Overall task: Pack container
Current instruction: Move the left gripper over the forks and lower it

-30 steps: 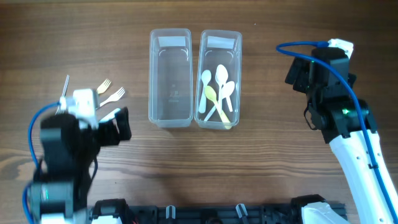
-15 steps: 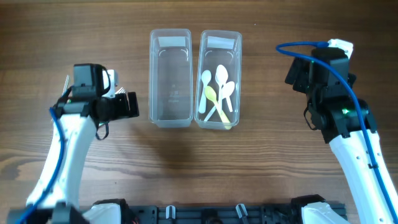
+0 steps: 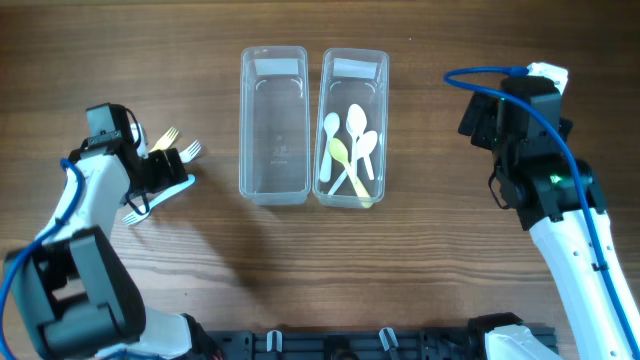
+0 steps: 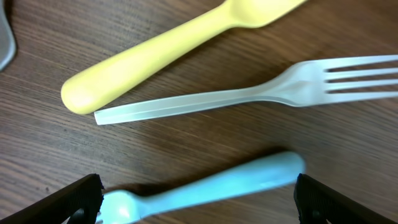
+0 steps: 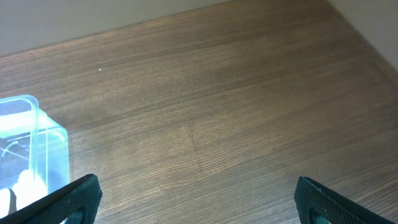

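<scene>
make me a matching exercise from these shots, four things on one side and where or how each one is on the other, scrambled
Things:
1. left container
2. right container
3. light blue utensil
4. right gripper

Places or states:
A. holds spoons
B. open over bare wood, away from the containers
C. lies on the table between the left gripper's open fingers
D. holds no cutlery

Pairs: 1-D, 2-A, 3-C, 4-B
</scene>
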Robot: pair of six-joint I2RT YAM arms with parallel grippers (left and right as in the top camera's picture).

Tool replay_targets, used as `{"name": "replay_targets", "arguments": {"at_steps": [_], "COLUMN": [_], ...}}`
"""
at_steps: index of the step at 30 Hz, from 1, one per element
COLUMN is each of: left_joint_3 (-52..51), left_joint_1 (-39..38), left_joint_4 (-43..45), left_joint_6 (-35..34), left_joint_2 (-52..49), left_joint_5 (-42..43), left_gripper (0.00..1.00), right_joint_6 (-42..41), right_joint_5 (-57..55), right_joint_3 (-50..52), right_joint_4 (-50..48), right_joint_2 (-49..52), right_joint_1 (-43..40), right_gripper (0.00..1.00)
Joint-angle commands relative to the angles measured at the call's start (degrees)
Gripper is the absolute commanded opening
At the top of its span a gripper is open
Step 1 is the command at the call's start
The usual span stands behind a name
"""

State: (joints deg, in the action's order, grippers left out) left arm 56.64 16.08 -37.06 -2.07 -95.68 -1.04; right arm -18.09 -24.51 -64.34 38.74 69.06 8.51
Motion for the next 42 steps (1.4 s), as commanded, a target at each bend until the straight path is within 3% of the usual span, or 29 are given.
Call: {"name": "replay_targets", "arguments": {"at_steps": [1, 5, 6, 7, 8, 14, 15, 18, 22, 23, 28, 29, 30, 38, 42], "left_joint_3": [0.57, 0.57, 0.57, 0.57, 0.57, 0.57, 0.59, 0.59, 0.59, 0.59, 0.79, 0.81, 0.81, 0.81, 0.81], "left_joint_1": [0.83, 0.81, 0.81, 0.81, 0.81, 0.81, 0.81, 0.81, 0.81, 0.81, 0.81, 0.81, 0.81, 0.81, 0.81], "left_joint_4": [0.5, 0.37, -0.17, -1.7, -2.25, -4.52, -4.24, -3.67, -3.56, -3.45, -2.54, -2.32, -1.92, 4.15, 7.72], "left_joint_6": [0.07, 0.07, 0.09, 0.07, 0.07, 0.09, 0.07, 0.09, 0.09, 0.09, 0.09, 0.07, 0.07, 0.04, 0.04], "left_joint_2": [-5.09, -8.33, -8.63, -8.72, -8.7, -8.7, -8.7, -8.7, -8.7, -8.7, -8.68, -8.68, -8.68, -8.68, -8.59], "left_joint_5": [-0.37, -0.17, 0.31, 0.57, 0.57, 1.84, 1.86, 3.8, 3.8, 3.82, 4.66, 4.68, 5.22, 14.12, 23.3], "left_gripper": [1.0, 0.99, 0.96, 0.83, 0.79, 0.66, 0.61, 0.24, 0.04, 0.04, 0.07, 0.33, 1.0, 1.0, 1.0], "right_joint_6": [0.07, 0.07, 0.04, 0.07, 0.07, 0.07, 0.04, 0.09, 0.07, 0.07, 0.07, 0.07, 0.04, 0.07, 0.07], "right_joint_5": [-1.33, -1.33, -1.33, -1.33, -1.33, -1.33, -1.33, -1.33, -1.33, -1.33, -1.33, -1.33, -1.33, -1.33, -1.33], "right_joint_3": [-0.81, -0.81, -0.81, -0.81, -0.81, -0.81, -0.81, -0.81, -0.81, -0.81, -0.81, -0.81, -0.81, -0.81, -0.81], "right_joint_4": [-0.13, -0.13, -0.13, -0.13, -0.13, -0.13, -0.13, -0.13, -0.13, -0.13, -0.13, -0.13, -0.13, -0.13, -0.13], "right_joint_2": [0.15, 0.15, 0.15, 0.15, 0.15, 0.15, 0.15, 0.15, 0.15, 0.15, 0.15, 0.15, 0.15, 0.15, 0.15], "right_joint_1": [-0.13, -0.13, -0.13, -0.13, -0.13, -0.13, -0.13, -0.13, -0.13, -0.13, -0.13, -0.13, -0.13, -0.11, -0.13], "right_gripper": [1.0, 1.0, 1.0, 1.0, 1.0, 1.0, 1.0, 1.0, 1.0, 1.0, 1.0, 1.0, 1.0, 1.0, 1.0]}}
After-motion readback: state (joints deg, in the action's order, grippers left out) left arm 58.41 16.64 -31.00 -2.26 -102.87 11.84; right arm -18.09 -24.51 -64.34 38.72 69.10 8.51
